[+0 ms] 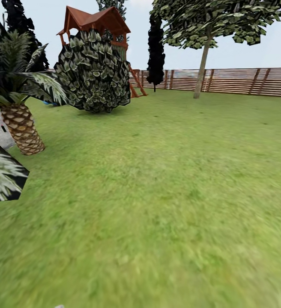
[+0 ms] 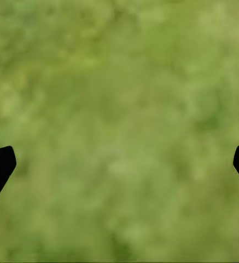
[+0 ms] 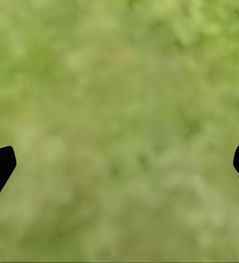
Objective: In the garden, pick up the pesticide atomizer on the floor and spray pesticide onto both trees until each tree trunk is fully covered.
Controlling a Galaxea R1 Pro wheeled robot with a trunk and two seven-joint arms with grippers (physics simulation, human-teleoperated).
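Lawn [image 1: 157,192], wide green grass, ahead; I keep left gripper [image 2: 119,164] and right gripper [image 3: 119,164] spread, empty, while heading toward pale leaning tree trunk [image 1: 201,70]

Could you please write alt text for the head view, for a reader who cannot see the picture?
A wide green lawn runs back to a brown slatted wooden fence, where a tree with a pale leaning trunk stands. At the left are a palm, a round leafy bush and, behind it, a red-roofed wooden play tower.
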